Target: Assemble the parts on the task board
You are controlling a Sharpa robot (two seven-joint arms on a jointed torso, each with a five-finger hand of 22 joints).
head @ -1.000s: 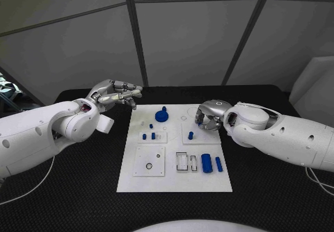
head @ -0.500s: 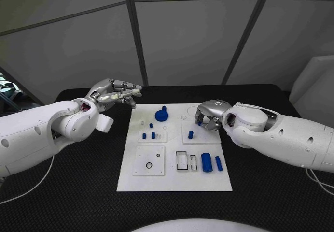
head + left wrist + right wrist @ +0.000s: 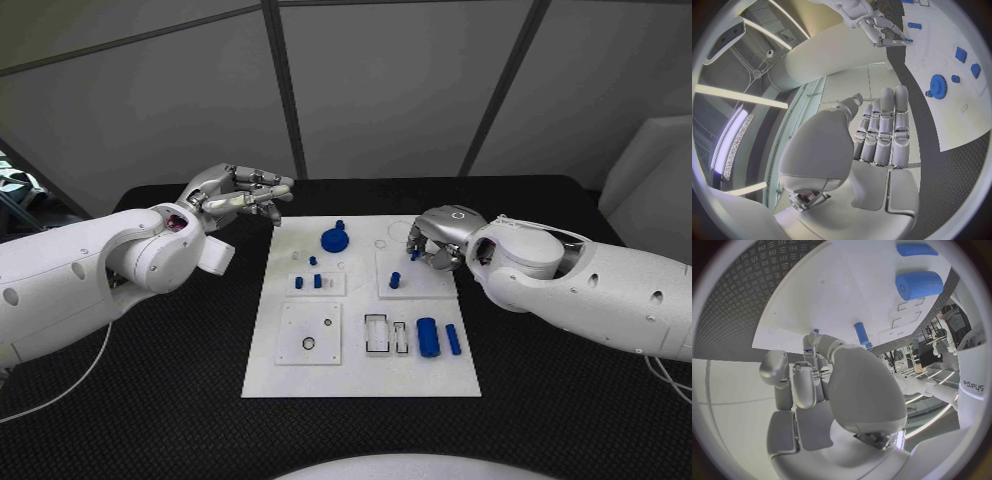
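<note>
Head view has the white rectangular task board lying in the middle of the black table, with small blue parts spread over it. On its far half a blue toothed gear sits near two short blue pegs on a raised white block; a thick blue cylinder and a slimmer blue rod lie side by side on the near right part.

At the board's far right edge, the right silver hand bends down with its fingers curled together around a small blue peg, pinching it just above the board; another upright blue peg stands just beside it. Right wrist view confirms a bit of blue at the fingertips.

Off the board's far left corner, the left silver hand hovers with its fingers loosely curled and nothing in them; left wrist view shows those fingers lying side by side.
</note>
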